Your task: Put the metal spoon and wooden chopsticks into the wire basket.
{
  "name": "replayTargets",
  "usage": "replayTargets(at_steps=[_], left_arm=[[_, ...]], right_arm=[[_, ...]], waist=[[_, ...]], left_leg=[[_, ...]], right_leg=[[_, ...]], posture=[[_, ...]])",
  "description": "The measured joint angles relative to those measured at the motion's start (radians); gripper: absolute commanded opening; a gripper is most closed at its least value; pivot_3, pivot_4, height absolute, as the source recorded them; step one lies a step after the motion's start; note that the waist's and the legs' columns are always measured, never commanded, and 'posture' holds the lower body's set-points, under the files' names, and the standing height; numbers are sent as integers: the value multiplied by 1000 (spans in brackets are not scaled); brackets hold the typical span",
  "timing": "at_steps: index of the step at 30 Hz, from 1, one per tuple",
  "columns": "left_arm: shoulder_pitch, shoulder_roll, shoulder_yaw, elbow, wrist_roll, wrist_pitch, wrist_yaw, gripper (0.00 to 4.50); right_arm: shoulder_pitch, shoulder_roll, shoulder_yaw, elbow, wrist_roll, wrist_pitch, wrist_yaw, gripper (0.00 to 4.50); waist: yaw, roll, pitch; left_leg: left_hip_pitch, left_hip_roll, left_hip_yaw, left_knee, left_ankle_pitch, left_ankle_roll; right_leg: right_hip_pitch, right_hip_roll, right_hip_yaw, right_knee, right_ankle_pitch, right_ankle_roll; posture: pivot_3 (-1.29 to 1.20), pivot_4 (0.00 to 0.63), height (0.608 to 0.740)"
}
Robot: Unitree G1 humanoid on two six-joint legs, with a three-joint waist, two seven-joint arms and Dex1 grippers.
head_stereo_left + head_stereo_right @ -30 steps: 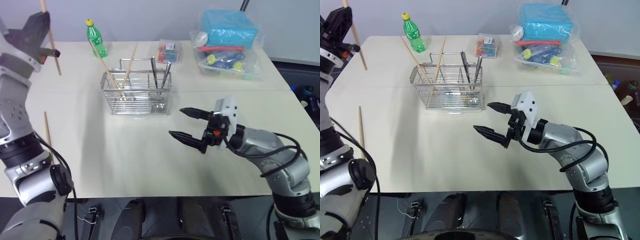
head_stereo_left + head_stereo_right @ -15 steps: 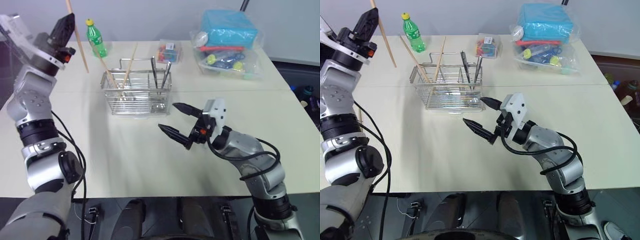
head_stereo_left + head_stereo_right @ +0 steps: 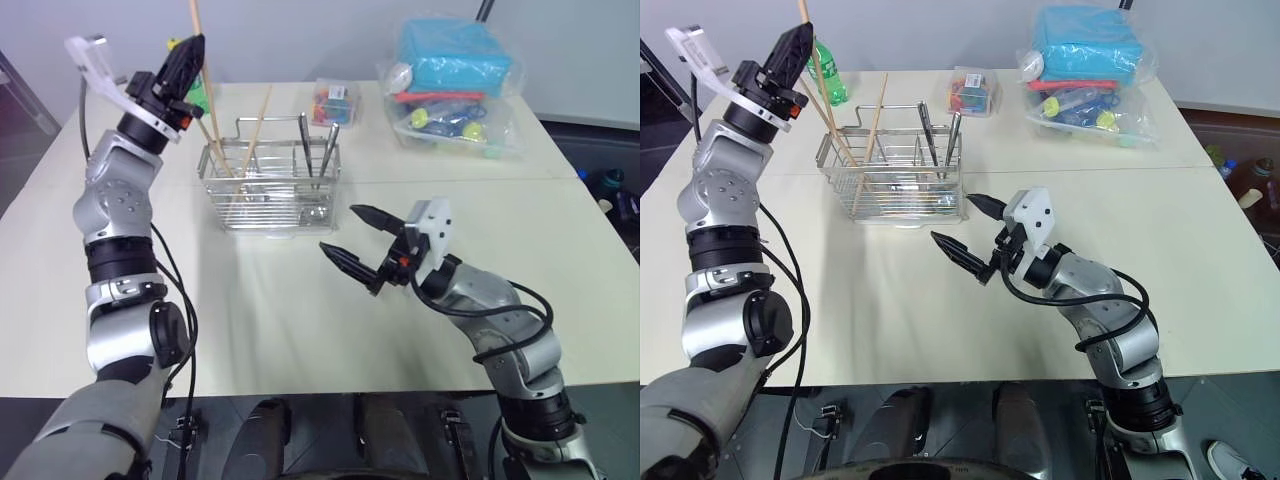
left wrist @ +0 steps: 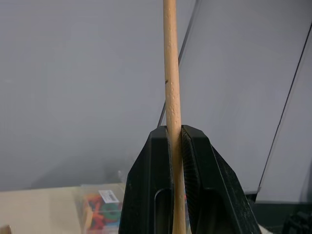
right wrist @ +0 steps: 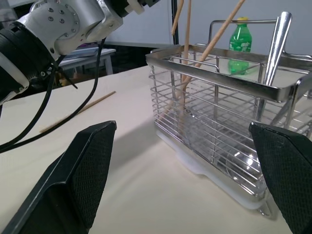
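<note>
The left hand [image 3: 188, 55] is raised at the far left of the bench [image 3: 300, 320], its two fingers pressed together on a wooden chopstick [image 4: 171, 112]. That chopstick stands nearly upright, its long axis running up and down, the top end reaching well above the fingers and the lower end hanging below them, just left of the wire basket [image 3: 272, 185]. A second loose chopstick [image 5: 78, 111] lies flat on the bench, well to the left of the basket.

The basket sits toward the far middle of the bench. Two chopsticks [image 3: 255, 130] already lean in its left part, crossing each other, tips down and upper ends slanting out above the rim. In its right part metal utensils [image 3: 320, 150] stand with handles pointing up; which one is the spoon I cannot tell. A green bottle [image 3: 826, 75] stands behind the basket's left end.

To the right and nearer, the right hand [image 3: 352, 240] hovers over the bench, fingers spread wide and holding nothing, pointing toward the basket.
</note>
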Motion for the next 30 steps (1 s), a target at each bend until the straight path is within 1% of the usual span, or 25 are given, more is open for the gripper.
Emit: replayTargets(at_steps=[6,17,19,20,21,22,23,25,26,27,30], left_arm=[[49,-8,-14,5,21,-36,21,32],[97,-61,-52,-23,40,-68,51,32],[100,-63,-54,-33,43,-71,54,851],[102,-63,-54,-34,45,-72,55,1023],[105,-63,-56,-34,47,-72,56,1458],[108,-63,-58,-34,48,-72,56,2006],[110,-64,-60,-35,48,-71,56,2371],[114,-64,-63,-40,48,-68,56,3457],[118,-63,-64,-50,47,-64,55,4083],[119,-63,-64,-56,46,-63,54,4425],[124,-61,-64,-92,27,-40,52,4425]], right_arm=[[-1,-11,-5,-13,21,18,3,4500],[-3,-14,-6,-13,33,23,-6,4500],[-3,-18,-6,-13,37,25,-7,4500],[-3,-19,-6,-13,38,25,-8,4500],[-3,-19,-6,-13,38,25,-9,4500],[-3,-19,-6,-13,39,26,-12,4500],[-3,-19,-6,-15,39,26,-14,4500],[-3,-20,-6,-20,40,26,-15,4500],[-3,-20,-7,-21,42,26,-15,4500],[-3,-20,-7,-21,43,26,-16,4500],[-3,-22,-9,-21,46,26,-16,4500]], waist=[[2,0,0],[2,0,0],[2,0,0],[2,0,0],[2,0,0],[2,0,0],[2,0,0],[2,0,0],[2,0,0],[2,0,0],[2,0,0]], left_leg=[[0,0,0,0,0,0],[0,0,0,0,0,0],[0,0,0,0,0,0],[0,0,0,0,0,0],[0,0,0,0,0,0],[0,0,0,0,0,0],[0,0,0,1,0,0],[0,0,0,1,0,0],[0,0,0,1,0,0],[0,0,0,1,0,0],[0,0,0,1,0,0]], right_leg=[[0,0,0,0,0,0],[0,0,0,0,0,0],[0,0,0,0,0,0],[0,0,0,0,0,0],[0,0,0,0,0,0],[0,0,0,0,0,0],[0,0,0,0,0,0],[0,0,0,0,0,0],[0,0,0,0,0,0],[0,0,0,0,0,0],[0,0,0,0,0,0]], posture=[[0,150,740],[0,150,740],[0,150,740],[0,150,740],[0,150,740],[0,150,740],[0,150,740],[0,150,740],[0,150,740],[0,150,740],[0,150,740]])
